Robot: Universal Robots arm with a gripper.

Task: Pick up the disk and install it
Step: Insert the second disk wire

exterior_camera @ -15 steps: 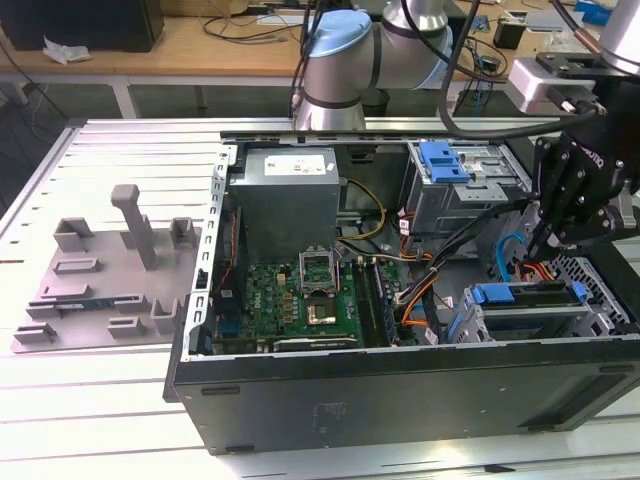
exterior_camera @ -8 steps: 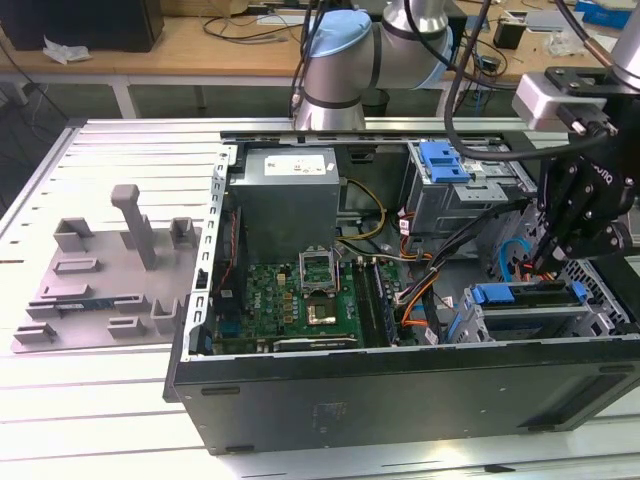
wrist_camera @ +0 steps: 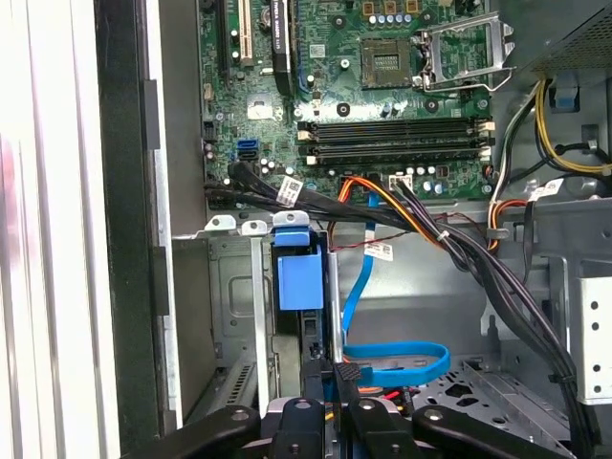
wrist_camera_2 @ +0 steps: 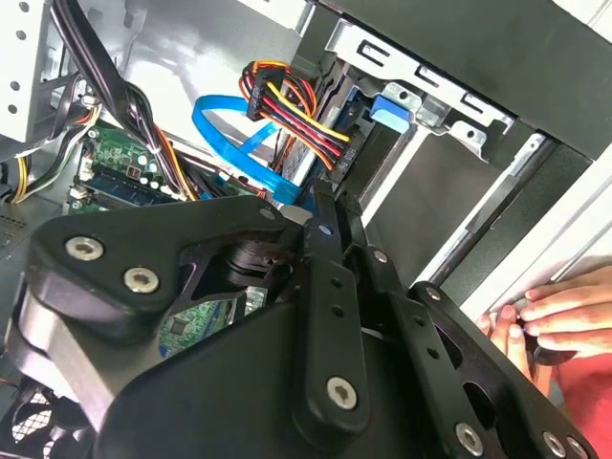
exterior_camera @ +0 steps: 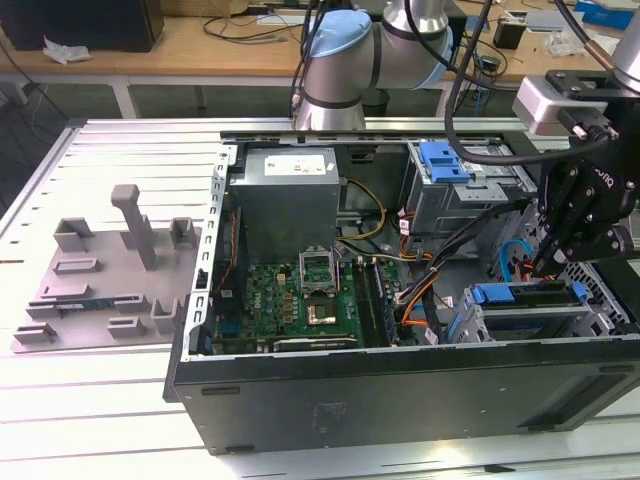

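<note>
End effector (exterior_camera: 548,262) hangs at about three o'clock in the exterior view, inside the open computer case (exterior_camera: 400,392), just above the disk (exterior_camera: 528,320). It is nearly closed, but whether it is grasping anything I cannot tell; in the first wrist view its tip (wrist_camera: 333,375) sits right at the disk's near edge. The disk (wrist_camera: 298,275) stands edge-on in the drive cage (wrist_camera: 225,287), at about four o'clock from the motherboard (exterior_camera: 300,295), with its blue bracket (exterior_camera: 520,293) uppermost, so it looks at least partly seated in its slot. I judge it rigid and fairly heavy for its size. Its bare metal sides are smooth and likely to slip, and it is sensitive to knocks. The blue plastic bracket will flex a little. The best hold seems to be across the bracket's long edges or its raised tab, clear of the connector end, where a blue data cable (wrist_camera: 397,361) and bundled power leads (wrist_camera: 459,249) crowd close. White tags (wrist_camera: 290,189) on the cables carry print too small to make out. A person's hands hold a small dark object beyond the case in the second wrist view. The case lies on a slatted bench (exterior_camera: 100,410), with a grey fixture (exterior_camera: 110,270) at nine o'clock.
</note>
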